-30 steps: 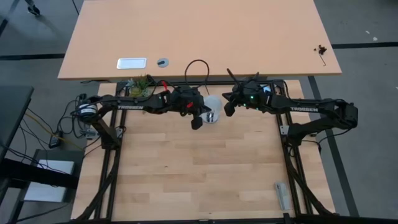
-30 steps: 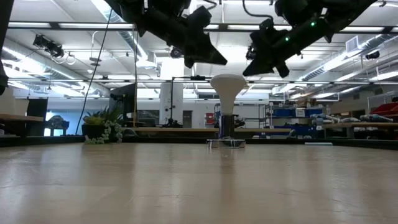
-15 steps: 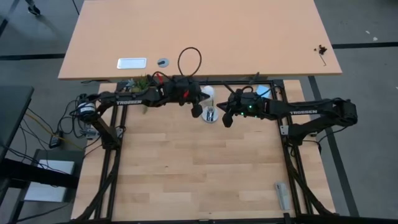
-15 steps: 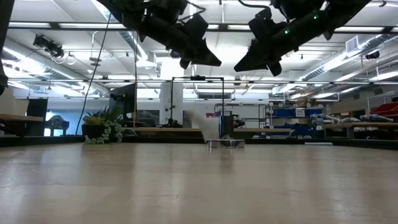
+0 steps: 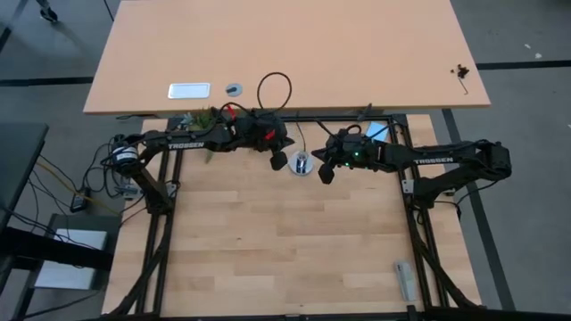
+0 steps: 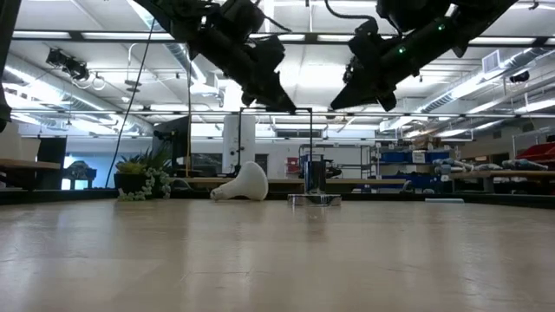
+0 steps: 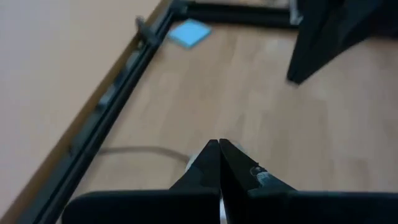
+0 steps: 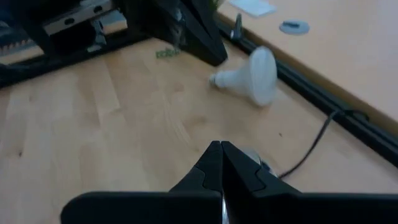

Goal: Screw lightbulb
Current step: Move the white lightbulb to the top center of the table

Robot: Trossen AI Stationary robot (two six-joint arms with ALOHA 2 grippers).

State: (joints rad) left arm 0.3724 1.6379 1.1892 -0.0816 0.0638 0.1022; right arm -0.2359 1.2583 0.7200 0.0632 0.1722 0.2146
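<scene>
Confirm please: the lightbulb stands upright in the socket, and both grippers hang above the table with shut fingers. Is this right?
Not quite. The lightbulb lies on its side on the table, beside the socket, as the low view shows. The rest holds: the left gripper and the right gripper both hang above the table with shut fingers.

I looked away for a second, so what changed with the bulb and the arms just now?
The lightbulb, which stood upright in the socket, has come off and now lies on its side on the table, beside it. The left gripper pulled back; the right gripper moved toward the front, to the right of the socket. Both stay shut and empty; the socket stayed put.
</scene>
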